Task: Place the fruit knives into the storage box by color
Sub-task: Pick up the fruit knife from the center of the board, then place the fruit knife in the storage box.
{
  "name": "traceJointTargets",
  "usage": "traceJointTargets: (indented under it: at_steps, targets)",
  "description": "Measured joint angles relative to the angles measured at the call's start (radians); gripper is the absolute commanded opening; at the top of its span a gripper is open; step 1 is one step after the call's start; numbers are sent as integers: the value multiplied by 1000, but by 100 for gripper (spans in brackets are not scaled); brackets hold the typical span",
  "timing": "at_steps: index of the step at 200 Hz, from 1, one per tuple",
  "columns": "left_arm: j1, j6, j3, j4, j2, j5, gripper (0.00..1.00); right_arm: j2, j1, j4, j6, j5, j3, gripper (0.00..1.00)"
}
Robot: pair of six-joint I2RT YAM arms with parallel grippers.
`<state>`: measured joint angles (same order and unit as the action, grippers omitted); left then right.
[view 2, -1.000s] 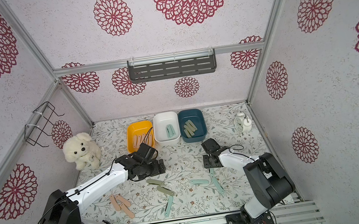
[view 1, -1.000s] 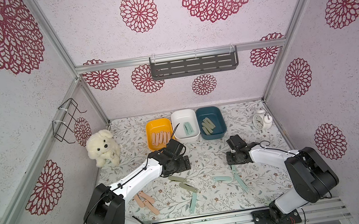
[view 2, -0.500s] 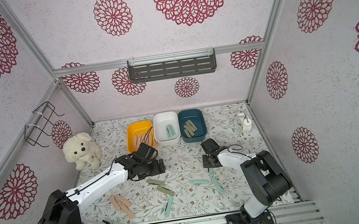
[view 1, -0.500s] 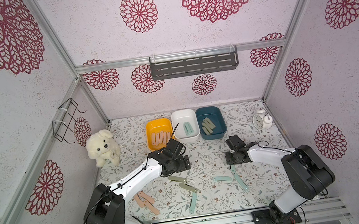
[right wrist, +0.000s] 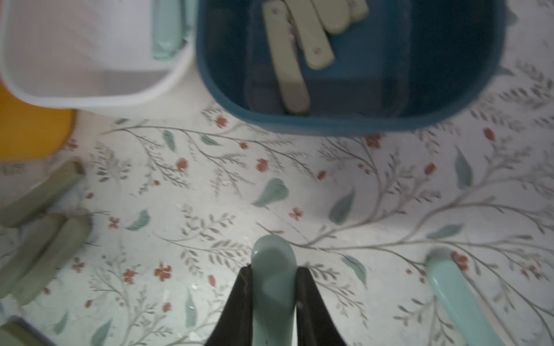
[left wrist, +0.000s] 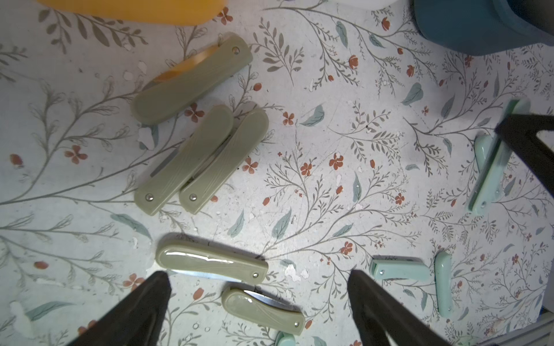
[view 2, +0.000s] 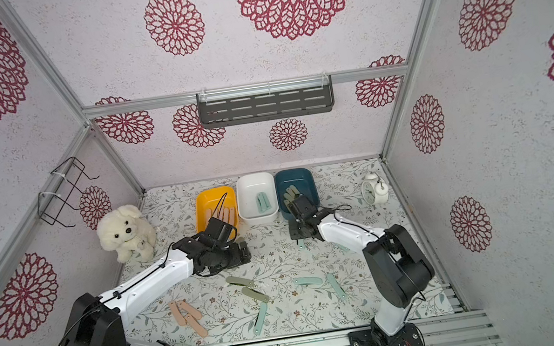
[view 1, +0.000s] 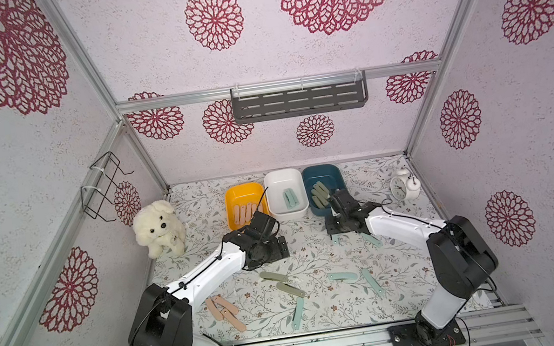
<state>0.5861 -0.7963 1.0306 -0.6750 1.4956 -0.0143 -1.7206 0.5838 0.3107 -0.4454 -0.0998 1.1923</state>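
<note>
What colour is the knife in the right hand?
Mint-teal. The small flat fruit knife shows best in the right wrist view.

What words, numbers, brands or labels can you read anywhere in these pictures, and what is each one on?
No word, brand or label is readable in any view.
On the alarm clock: dial numerals, too small to read.
On the fruit knives and storage boxes: no print visible.
</note>
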Motion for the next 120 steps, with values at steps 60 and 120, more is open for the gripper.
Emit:
traceJointTargets:
  at_steps: [60,120]
  targets:
    - [-43,3,0,-13,-13,0,97,-358,29,23,69,23,539,16]
    - [-46,3,19,-34,-14,-4,97,-744,18,163,145,24,1112,21]
